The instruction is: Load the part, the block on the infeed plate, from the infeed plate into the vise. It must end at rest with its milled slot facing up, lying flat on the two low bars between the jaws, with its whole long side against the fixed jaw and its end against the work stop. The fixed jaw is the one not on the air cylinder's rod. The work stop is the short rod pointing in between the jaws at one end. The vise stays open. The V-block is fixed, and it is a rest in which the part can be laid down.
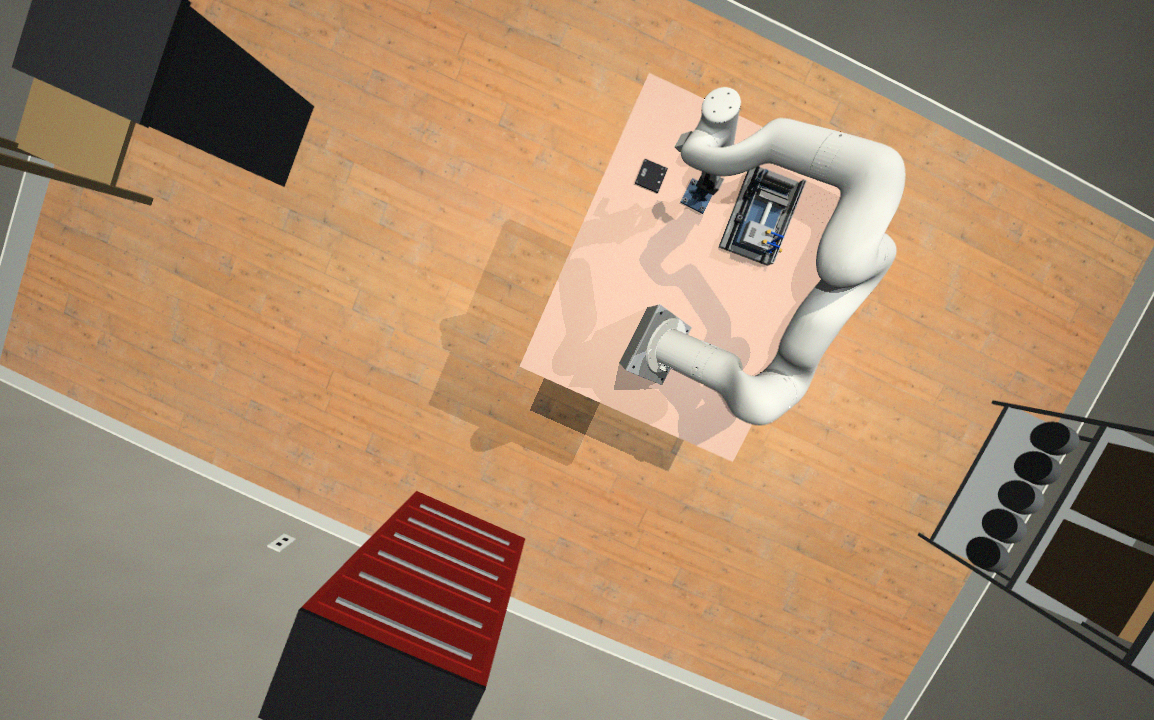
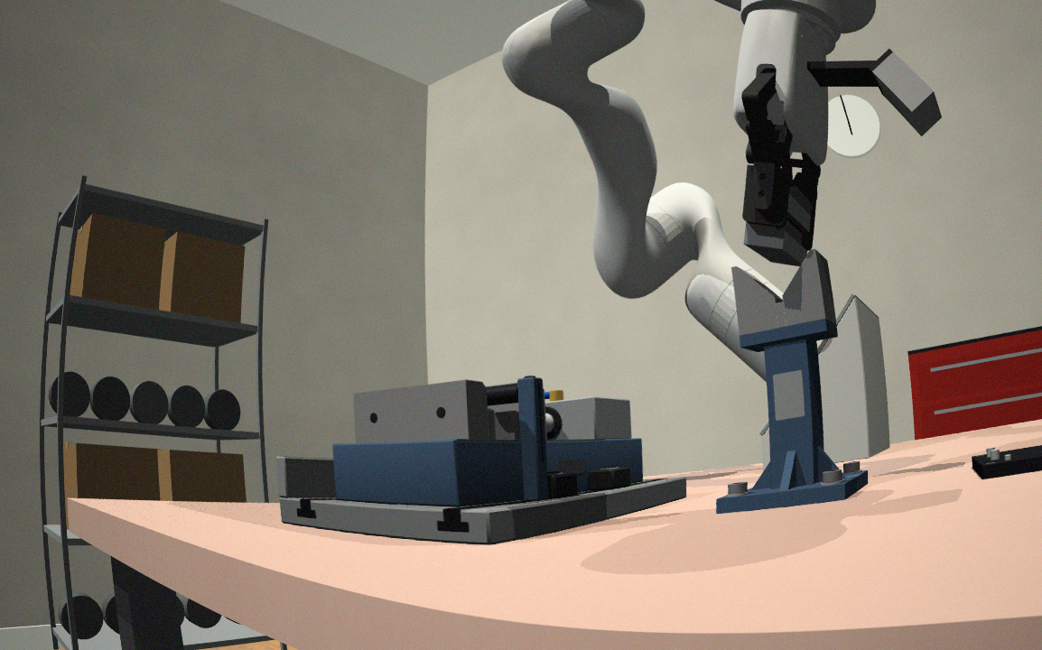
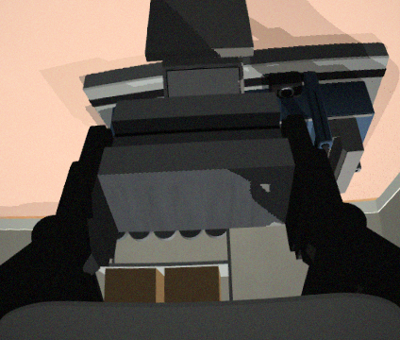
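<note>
My gripper is shut on the part, a grey block held across its width between the two black fingers. It hangs just above the notch of the V-block, which stands on a blue post bolted to the table. In the wrist view the V-block lies beyond the part. I cannot tell which way the part's slot faces. The infeed plate, a flat black plate, lies empty at the right. The vise stands open at the left, blue with grey jaws on a grey base.
From above, the infeed plate, V-block and vise stand in a row at the table's far end. The arm's base is at the near end. A shelf rack stands behind the vise.
</note>
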Robot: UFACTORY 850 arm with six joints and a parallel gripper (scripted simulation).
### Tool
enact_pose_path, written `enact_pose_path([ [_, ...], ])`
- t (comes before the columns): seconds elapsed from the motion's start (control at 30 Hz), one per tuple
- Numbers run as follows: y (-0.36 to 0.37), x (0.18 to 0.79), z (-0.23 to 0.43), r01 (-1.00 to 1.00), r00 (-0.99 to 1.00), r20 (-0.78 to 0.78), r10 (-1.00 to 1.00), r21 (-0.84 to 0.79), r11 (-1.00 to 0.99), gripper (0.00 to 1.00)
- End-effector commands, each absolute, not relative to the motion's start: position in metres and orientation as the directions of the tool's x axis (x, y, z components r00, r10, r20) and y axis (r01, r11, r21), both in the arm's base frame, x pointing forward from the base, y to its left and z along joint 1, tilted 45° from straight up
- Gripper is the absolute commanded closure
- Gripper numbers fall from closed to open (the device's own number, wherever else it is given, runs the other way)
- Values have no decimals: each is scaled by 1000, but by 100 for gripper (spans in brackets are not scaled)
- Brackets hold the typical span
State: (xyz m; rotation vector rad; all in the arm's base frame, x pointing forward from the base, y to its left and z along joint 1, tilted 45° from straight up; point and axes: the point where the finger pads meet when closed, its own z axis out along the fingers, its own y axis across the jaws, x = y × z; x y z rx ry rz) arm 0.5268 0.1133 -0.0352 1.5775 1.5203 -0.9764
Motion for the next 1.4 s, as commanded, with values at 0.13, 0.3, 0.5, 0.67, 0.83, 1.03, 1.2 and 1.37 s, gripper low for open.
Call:
enact_pose_path([
  [0.13,114,527,-34,999,18,-861,508,-1,-37,100],
  [0.3,113,527,-33,999,20,-832,554,-1,-37,100],
  [0.5,113,527,-33,999,21,-799,601,-1,-37,100],
  [0.67,113,527,-33,999,22,-783,622,-1,-37,100],
  [0.83,112,527,-32,999,23,-760,650,-2,-37,100],
  [1.03,112,527,-32,999,24,-738,675,-1,-37,100],
  [1.2,112,527,-32,999,25,-726,687,-2,-37,100],
  [1.37,112,527,-32,999,25,-718,695,-1,-37,100],
])
